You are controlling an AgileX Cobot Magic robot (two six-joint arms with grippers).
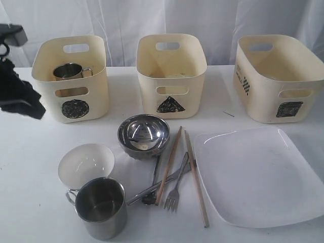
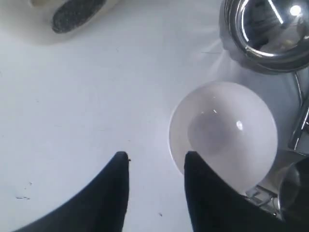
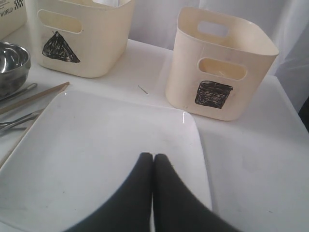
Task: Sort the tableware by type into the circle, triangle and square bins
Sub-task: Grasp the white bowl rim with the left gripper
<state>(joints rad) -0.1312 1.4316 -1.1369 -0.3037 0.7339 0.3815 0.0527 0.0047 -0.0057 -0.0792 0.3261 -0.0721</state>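
One steel mug [image 1: 71,71] stands inside the circle bin [image 1: 99,96] at the back left of the bench [image 1: 30,152]. The triangle bin [image 1: 195,91] stands in the middle of the back row and the square bin [image 1: 263,101] to its right, the three well apart.

In front of them lies the rest of the tableware. The shiny steel bowl [image 1: 144,135] sits before the triangle bin, with the small white bowl [image 1: 85,164] near its left. The second steel mug [image 1: 103,206] stands upright just in front of the white bowl. The two wooden chopsticks [image 1: 169,164] lie between the steel bowl and the large square white plate [image 1: 258,174]. The fork [image 1: 174,190], spoon [image 1: 152,187] and knife [image 1: 157,186] are crossed in a loose pile among them.

The left arm [image 1: 17,93] hangs at the left edge, beside the circle bin and above the bench. Its wrist view looks straight down. The left gripper [image 2: 157,157] has its jaws parted with only bare bench between them, one fingertip [image 2: 190,157] by the white bowl's rim; contact cannot be told.

The right gripper [image 3: 153,157] points forward over the plate, toward the square bin. Its two fingers are pressed together, holding nothing.
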